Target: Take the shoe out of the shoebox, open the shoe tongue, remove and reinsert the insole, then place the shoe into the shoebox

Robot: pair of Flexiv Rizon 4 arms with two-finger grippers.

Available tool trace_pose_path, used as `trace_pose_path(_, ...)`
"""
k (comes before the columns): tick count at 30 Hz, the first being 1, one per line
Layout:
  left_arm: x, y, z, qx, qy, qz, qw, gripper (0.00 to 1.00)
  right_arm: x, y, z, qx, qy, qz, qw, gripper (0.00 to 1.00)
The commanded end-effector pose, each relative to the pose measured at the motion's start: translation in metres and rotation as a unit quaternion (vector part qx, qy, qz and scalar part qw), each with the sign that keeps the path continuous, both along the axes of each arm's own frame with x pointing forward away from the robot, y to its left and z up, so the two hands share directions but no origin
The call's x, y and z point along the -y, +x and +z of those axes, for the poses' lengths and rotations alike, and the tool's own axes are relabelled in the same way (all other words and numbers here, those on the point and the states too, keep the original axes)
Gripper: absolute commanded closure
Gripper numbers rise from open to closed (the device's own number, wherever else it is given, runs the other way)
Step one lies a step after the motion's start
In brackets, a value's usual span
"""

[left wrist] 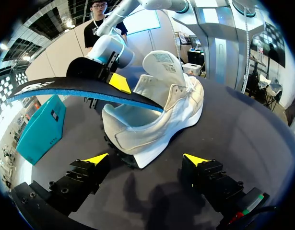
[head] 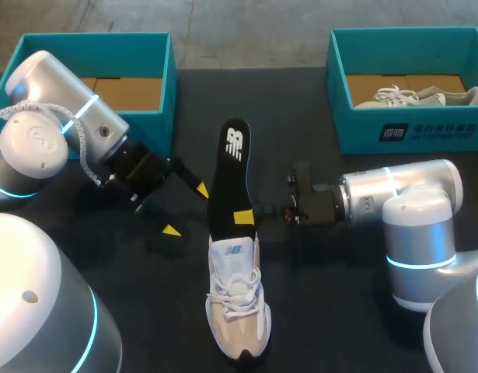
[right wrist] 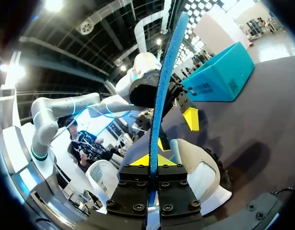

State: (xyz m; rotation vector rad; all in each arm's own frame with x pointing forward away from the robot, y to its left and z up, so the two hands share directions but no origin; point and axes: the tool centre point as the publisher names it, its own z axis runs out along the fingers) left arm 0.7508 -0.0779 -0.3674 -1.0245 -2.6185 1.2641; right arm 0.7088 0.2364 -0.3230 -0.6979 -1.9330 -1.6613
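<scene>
The shoe [head: 237,311] lies on its sole near the middle of the desk's [head: 340,311] near edge, with its toe towards that edge and its heel opening towards the far one. In our left wrist view its tongue [left wrist: 162,64] stands up from the opening. The insole [head: 229,175] is a long black strip with a blue underside. Its one end is at the shoe's opening, and the rest stretches away from the shoe towards the far edge, raised off the desk. Our right end effector [right wrist: 148,162] comes in from the right edge and is clamped on the insole's side edge, one finger pressed on each face with only the strip between them. Our left end effector [head: 186,210] holds nothing. Its fingers are spread wide just beside the insole on the left, and in its own view the shoe lies ahead of the gap, clear of both fingers [left wrist: 96,158]. Bare desk lies open on both sides of the shoe along the near edge, and more between the insole's far tip and the far edge. The left shoebox [head: 165,85] sits at the far left corner, well apart from the shoe, showing a brown cardboard floor. The right shoebox [head: 355,132] sits at the far right corner with a second shoe [head: 417,97] lying inside it.
</scene>
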Motion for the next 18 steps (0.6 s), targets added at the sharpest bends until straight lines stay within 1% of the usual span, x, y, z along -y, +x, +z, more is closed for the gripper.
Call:
trace_pose_path(1, 0.0010, 0.0001, -0.0001, 0.000, 0.002, 0.000, 1.000, 0.00, 0.0006, -0.0009, -0.0001, -0.002, -0.004, 0.004, 1.000, 1.00)
trace_pose_path(18, 0.0010, 0.0001, -0.0001, 0.000, 0.002, 0.000, 1.000, 0.00, -0.0003, -0.0064, -0.0085, -0.015, -0.001, 0.020, 1.000, 1.00)
